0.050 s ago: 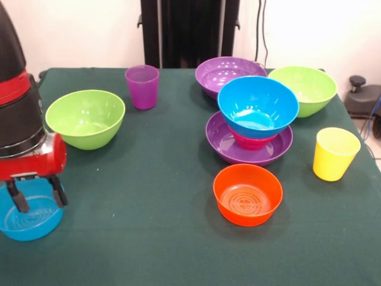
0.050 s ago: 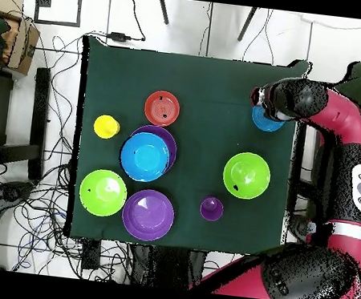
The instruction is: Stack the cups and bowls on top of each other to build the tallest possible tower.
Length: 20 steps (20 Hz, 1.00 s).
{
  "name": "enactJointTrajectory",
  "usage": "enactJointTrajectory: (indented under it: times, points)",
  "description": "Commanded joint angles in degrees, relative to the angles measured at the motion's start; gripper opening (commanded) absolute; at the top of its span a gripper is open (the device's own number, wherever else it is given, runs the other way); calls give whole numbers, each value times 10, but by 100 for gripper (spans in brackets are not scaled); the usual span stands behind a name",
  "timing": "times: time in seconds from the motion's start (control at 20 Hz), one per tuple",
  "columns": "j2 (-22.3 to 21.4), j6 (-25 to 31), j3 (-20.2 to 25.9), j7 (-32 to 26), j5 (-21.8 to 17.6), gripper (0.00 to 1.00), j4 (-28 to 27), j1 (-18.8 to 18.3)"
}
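The two black fingers are hanging spread apart, one on either side of the near rim of the small blue bowl, reaching down into or just over it; whether they are touching the plastic I cannot tell, but they are not clamped on anything. The gripper is sitting under the red and black arm, which is coming down at the table's edge and hiding part of that bowl, as it is also doing in the overhead view, where only part of the small blue bowl is showing beside the arm. Moving outward across the green table, a lime green bowl is standing near the arm, and the purple cup is standing upright just beyond it. In the middle the tower is sitting: a wide purple bowl at the bottom, a red-pink bowl inside it, and the large blue bowl resting on top, tilting a little. The orange bowl is lying just in front of the tower, apart from it. Behind the tower the second purple bowl and the second lime green bowl are standing side by side. The yellow cup is standing upright by itself near the table's other edge.
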Motion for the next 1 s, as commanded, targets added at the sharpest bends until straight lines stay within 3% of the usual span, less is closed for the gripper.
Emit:
enactJointTrajectory:
  times: [0.05,0.3,1.0]
  points:
    - [-48,-32,-21,-72,-29,100,98,20]
    - [-66,-39,-22,-52,-29,100,124,21]
    - [-41,-76,-23,-47,-38,100,121,20]
